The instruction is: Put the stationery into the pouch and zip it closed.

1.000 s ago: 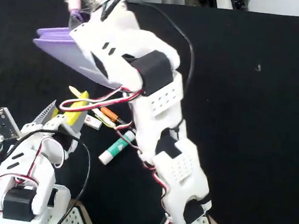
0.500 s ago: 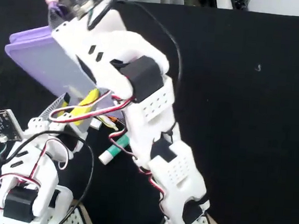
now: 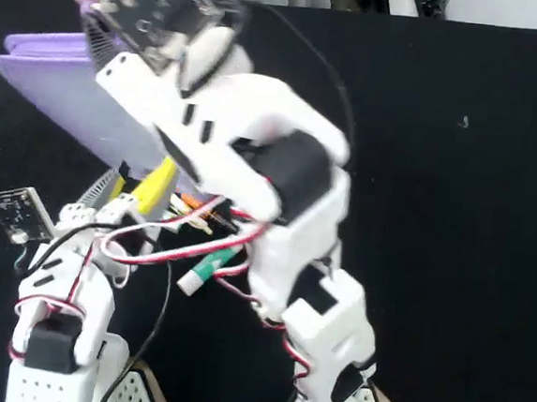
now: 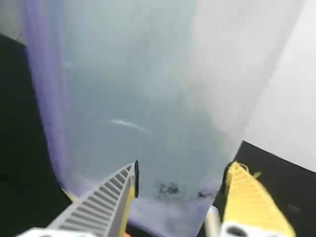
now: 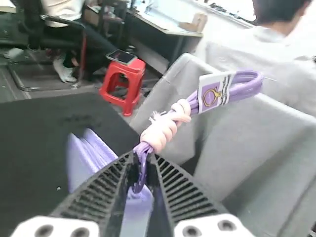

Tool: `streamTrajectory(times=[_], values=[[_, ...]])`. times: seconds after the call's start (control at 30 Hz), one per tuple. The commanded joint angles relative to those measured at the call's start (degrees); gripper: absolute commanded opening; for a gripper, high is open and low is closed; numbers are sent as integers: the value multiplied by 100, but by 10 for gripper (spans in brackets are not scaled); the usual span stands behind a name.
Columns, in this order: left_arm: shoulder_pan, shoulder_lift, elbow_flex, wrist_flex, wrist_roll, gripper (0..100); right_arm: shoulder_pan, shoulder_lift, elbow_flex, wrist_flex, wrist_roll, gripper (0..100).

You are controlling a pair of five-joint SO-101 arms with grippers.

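Pouch: Your purple pouch (image 3: 66, 99) hangs tilted in the air over the far left of the counter (image 3: 454, 227), with its lower edge down toward the left arm.
Pouch look: It has a flat, pale, see-through face with a purple border along the edge. A few dark marks sit by the lower border in the left wrist view.
Pouch contents: You cannot tell what lies inside through the cloudy face.
Left gripper (image 4: 183, 170): Its jaws are released, one grey and one yellow, spread apart with the pouch's lower border between them. You cannot tell whether either one touches it.
Right gripper (image 5: 140, 160): Its jaws are clenched on the purple pull ring (image 5: 140, 173) at the top of the pouch, and the pouch hangs from that hold.
Pull trim: A knotted pink cord (image 5: 160, 131) runs up from the ring to a purple strap loop (image 5: 237, 84) that carries a small tag (image 5: 215, 91).
Stationery: It is out on the counter under your right arm, near the pouch's low end. A white glue stick (image 3: 204, 271) with a green middle band lies partly behind red and white wires, and an orange pen (image 3: 204, 210) lies just beyond it.
Counter: The top is black and matte.
Room: Beyond the counter's far edge you have grey fabric (image 5: 256, 143), a red stool (image 5: 122, 74) on the floor, and a desk (image 5: 163, 27) behind it.
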Motion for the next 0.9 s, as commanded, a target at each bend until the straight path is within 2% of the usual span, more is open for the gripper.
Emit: streamTrajectory(times=[0.0,0.27,0.43,0.87], values=[[-945,35,576,-1116,26,288,360,-708,-286,255,53,11],[-1640,35,646,-1055,26,288,1064,-752,-277,651,26,11],[-1631,35,567,-870,-281,288,1116,-611,-189,800,44,11],[-1622,35,505,-914,-325,288,1125,-22,145,844,70,11]])
